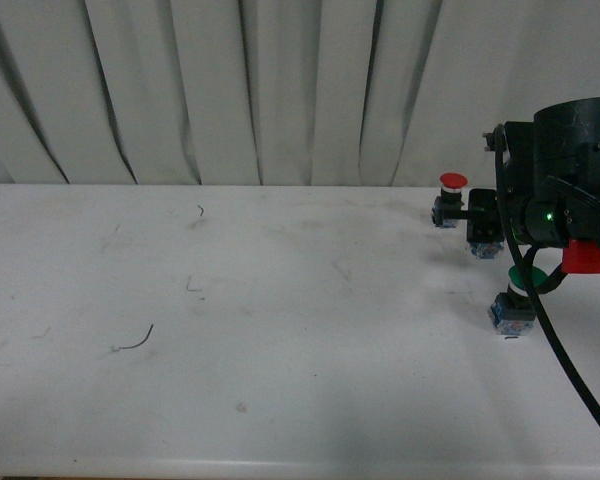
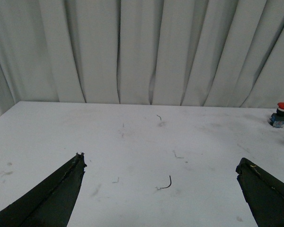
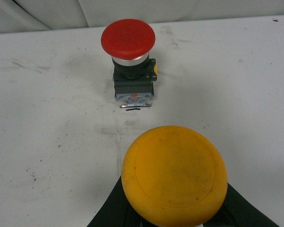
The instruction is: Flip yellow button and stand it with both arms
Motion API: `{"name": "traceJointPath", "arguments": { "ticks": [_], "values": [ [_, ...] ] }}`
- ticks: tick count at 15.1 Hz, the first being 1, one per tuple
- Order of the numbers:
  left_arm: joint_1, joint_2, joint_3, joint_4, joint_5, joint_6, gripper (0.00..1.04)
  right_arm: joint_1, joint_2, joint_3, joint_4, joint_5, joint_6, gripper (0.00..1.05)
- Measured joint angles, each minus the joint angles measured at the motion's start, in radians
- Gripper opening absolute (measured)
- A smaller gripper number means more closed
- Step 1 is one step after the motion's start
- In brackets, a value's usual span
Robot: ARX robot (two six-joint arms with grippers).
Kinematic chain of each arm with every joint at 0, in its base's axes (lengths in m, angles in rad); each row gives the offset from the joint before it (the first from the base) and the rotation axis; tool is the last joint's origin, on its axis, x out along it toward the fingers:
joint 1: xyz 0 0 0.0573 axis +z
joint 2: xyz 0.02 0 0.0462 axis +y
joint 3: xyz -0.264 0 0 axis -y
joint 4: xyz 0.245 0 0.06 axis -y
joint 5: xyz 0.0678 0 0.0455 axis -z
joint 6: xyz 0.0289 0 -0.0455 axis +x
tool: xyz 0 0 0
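The right gripper [image 1: 483, 225] has its jaws clamped on the yellow button [image 3: 175, 177] at the surface's [image 1: 280, 300] 3 o'clock side. The red-capped button [image 3: 128, 39] stands at its 10 o'clock and the green-capped button [image 1: 520, 282] at its 5 o'clock. The left gripper [image 2: 161, 160] holds its jaws wide apart; print on the red-capped button's base is too small to read.

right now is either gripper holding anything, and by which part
The right gripper holds the yellow button below its cap; exact contact hidden. The left gripper is open, empty.
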Motion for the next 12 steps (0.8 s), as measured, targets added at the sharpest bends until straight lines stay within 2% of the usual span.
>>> {"name": "traceJointPath", "arguments": {
  "ticks": [5,11,12],
  "values": [
    [0.0,0.0,0.0,0.0,0.0,0.0,0.98,0.001,0.015,0.019,-0.029,-0.005,-0.004,0.29],
    [0.0,0.0,0.0,0.0,0.0,0.0,0.98,0.006,0.015,0.026,-0.027,-0.006,-0.004,0.95],
    [0.0,0.0,0.0,0.0,0.0,0.0,0.98,0.006,0.015,0.026,-0.024,-0.006,-0.003,0.99]
  ]
}}
